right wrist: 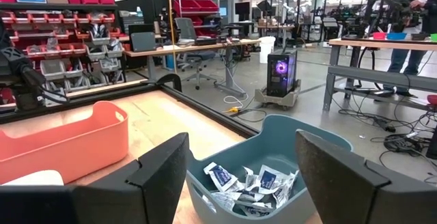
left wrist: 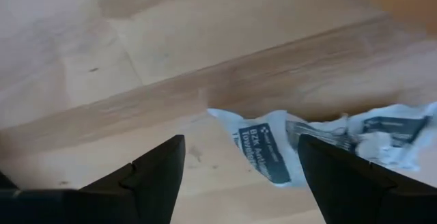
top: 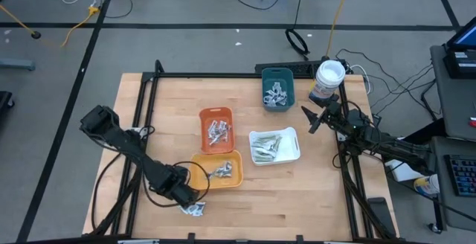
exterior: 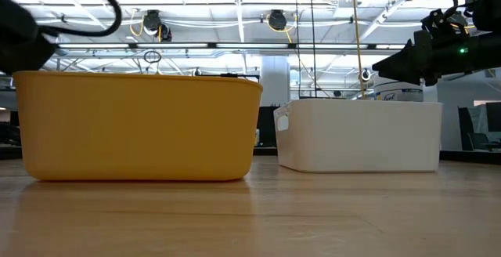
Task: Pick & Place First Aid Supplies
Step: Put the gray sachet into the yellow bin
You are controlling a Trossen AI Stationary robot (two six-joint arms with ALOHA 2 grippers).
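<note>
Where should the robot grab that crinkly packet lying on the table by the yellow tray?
Probably from straight above, pinching the packet's raised crumpled middle. It lies crumpled on the wood, so there are raised folds to catch. The open left gripper already straddles one end.

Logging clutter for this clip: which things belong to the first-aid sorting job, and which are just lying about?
Job:
- sachets on the table, between the open left gripper fingers
- sachets in the teal tray
- strips in the white tray
- right gripper, open, waiting

Lying about:
- white tub
</note>
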